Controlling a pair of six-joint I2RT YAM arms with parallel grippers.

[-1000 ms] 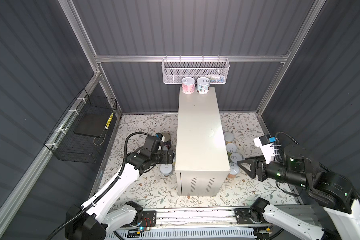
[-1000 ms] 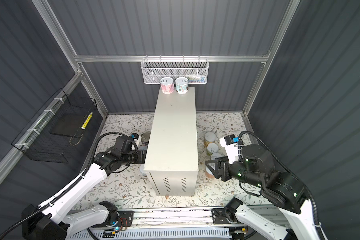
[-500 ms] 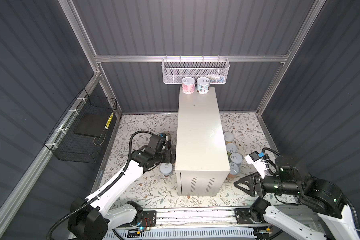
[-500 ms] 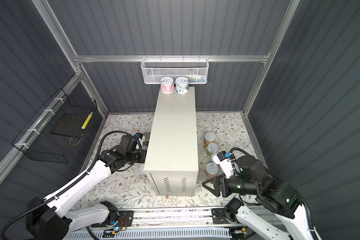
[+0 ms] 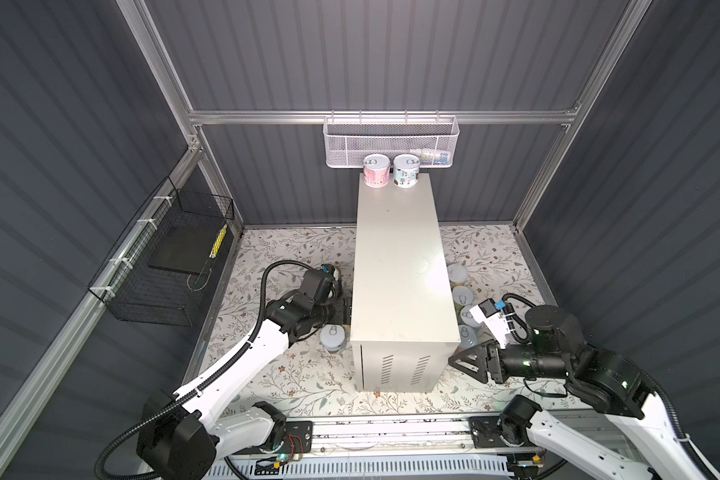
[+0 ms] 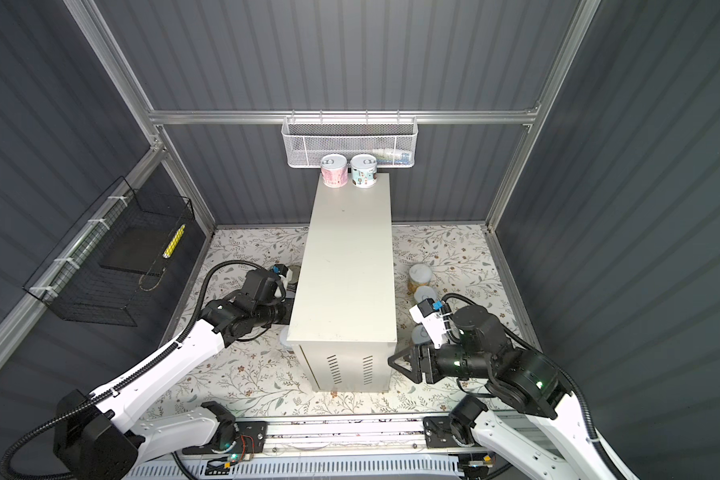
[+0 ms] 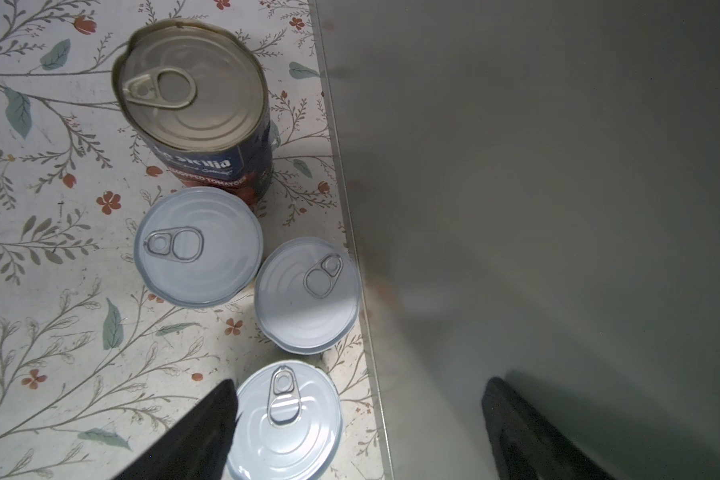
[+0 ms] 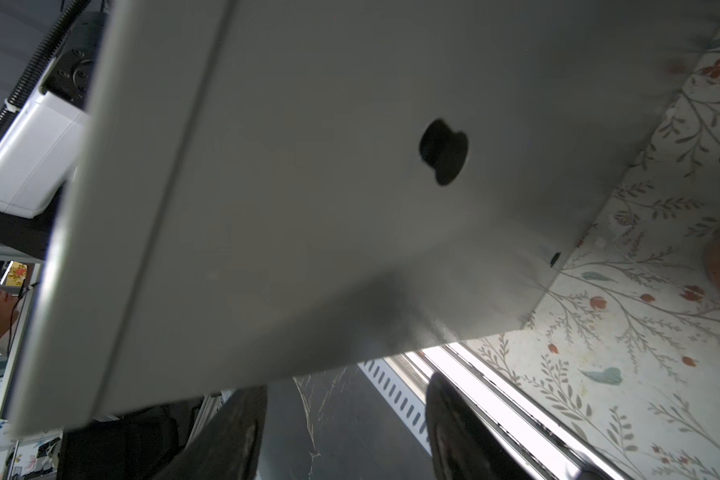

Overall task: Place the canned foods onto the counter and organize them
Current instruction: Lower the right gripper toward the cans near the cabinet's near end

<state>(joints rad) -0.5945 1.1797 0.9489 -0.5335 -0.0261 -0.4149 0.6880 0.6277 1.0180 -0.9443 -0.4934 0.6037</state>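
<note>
The cream counter (image 5: 395,266) (image 6: 346,257) carries a pink can (image 5: 376,171) and a teal can (image 5: 406,171) at its far end. My left gripper (image 7: 362,428) (image 5: 341,311) is open against the counter's left wall (image 7: 558,208). A silver-lidded can (image 7: 285,419) lies between its fingers, untouched. Two more small cans (image 7: 198,247) (image 7: 308,295) and the dark-blue tomato can (image 7: 192,95) stand beyond. My right gripper (image 5: 458,363) (image 6: 396,362) (image 8: 346,432) is open and empty by the counter's front right corner. Several cans (image 5: 462,296) (image 6: 420,276) line the counter's right side.
A white mesh basket (image 5: 391,141) hangs on the back wall just above the counter's far end. A black wire basket (image 5: 163,257) hangs on the left wall. One can (image 5: 332,336) stands by the counter's front left corner. The arm rail (image 5: 375,428) runs along the front.
My right gripper has pulled away from the cans on the right, moving down and toward the counter's front corner. My left gripper has edged closer to the counter's left wall.
</note>
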